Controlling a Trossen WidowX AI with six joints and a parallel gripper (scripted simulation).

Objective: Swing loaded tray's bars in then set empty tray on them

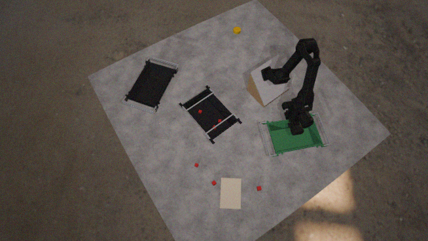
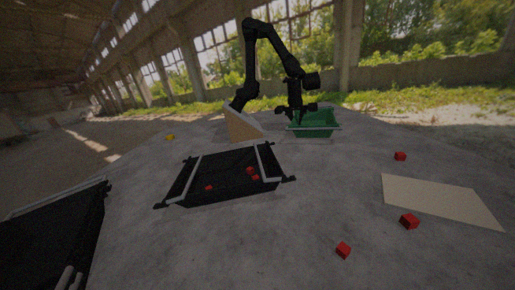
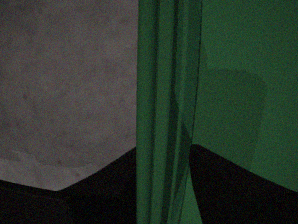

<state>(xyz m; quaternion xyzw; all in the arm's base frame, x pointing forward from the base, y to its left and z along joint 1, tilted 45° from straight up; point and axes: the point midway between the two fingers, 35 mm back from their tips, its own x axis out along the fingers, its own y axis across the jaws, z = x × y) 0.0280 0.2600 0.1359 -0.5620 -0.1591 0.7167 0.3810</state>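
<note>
Two silver-grey bars (image 1: 199, 101) (image 2: 192, 176) already lie across the black plastic tray (image 1: 213, 109) (image 2: 228, 169) near the tabletop's middle, so that half looks done; setting an empty tray level on them and letting go remain. The likely candidate, a green plastic tray (image 1: 281, 141) (image 2: 315, 132) (image 3: 225, 40), stands on the table toward the right-hand corner in the top view, its own bars outside its ends. The black gripper (image 1: 296, 128) (image 2: 296, 119) (image 3: 169, 151) is mostly closed, fingers either side of the green wall; whether they clamp it firmly, I cannot tell. Counting up: three trays, including a second black tray (image 1: 152, 83) (image 2: 47, 236), empty, by the left corner; six small red cubes, three in the loaded tray (image 1: 197, 111) (image 2: 250, 170) and three loose toward the lower part (image 1: 214, 183) (image 2: 409, 221); one beige rectangular sheet (image 1: 230, 193) (image 2: 437, 201) among those; one yellow disc (image 1: 237, 30) (image 2: 169, 137) near the upper-left edge; one wedge-shaped stand (image 1: 269, 90) (image 2: 244, 128) toward the upper-right edge.
</note>
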